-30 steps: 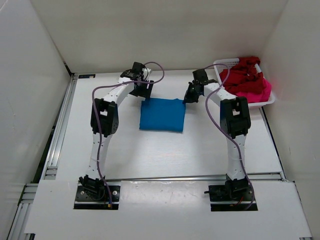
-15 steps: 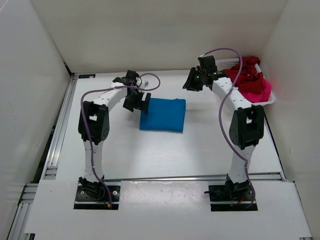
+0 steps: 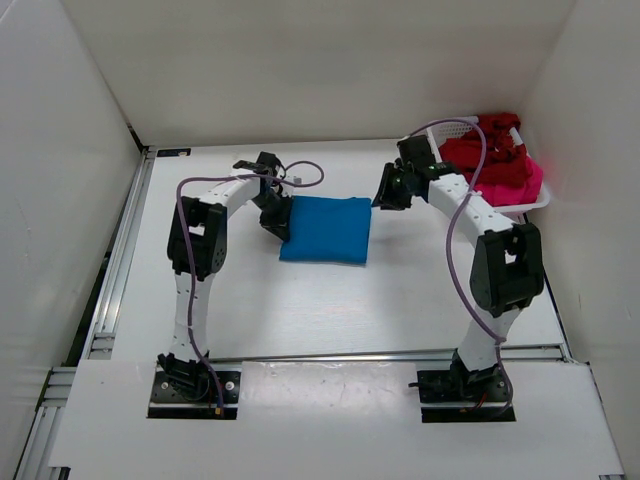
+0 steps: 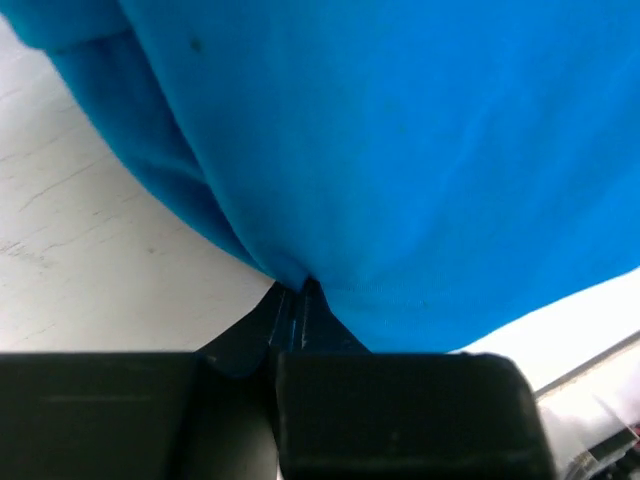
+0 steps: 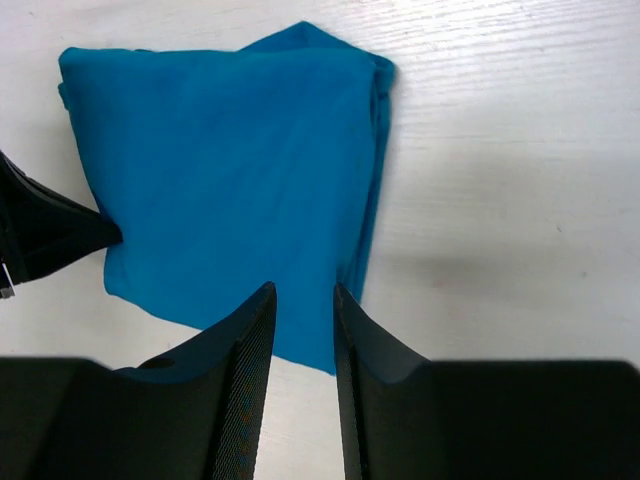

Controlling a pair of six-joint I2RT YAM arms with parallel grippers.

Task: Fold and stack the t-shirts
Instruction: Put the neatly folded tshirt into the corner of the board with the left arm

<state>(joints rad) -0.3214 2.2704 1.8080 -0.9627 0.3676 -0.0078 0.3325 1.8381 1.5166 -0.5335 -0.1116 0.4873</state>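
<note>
Item: blue t-shirt (image 3: pixel 325 229), folded into a rectangle, flat on the white surface (image 3: pixel 300 300) between your two hands.

Your left hand (image 4: pixel 297 295) sits at the shirt's left edge, low on the surface. Its fingers are pressed together and pinch a fold of the blue cloth at that edge. Your right hand (image 5: pixel 302 290) hangs above the shirt's right side, clear of the fabric. Its fingers stand a narrow gap apart with nothing between them, and its wrist view shows the whole folded shirt lying below it. The dark red t-shirt (image 3: pixel 480 155) and the pink t-shirt (image 3: pixel 528 180) lie bunched together in the white basket (image 3: pixel 455 127) at the far right corner, the red on top. Both are well apart from the blue one.
</note>
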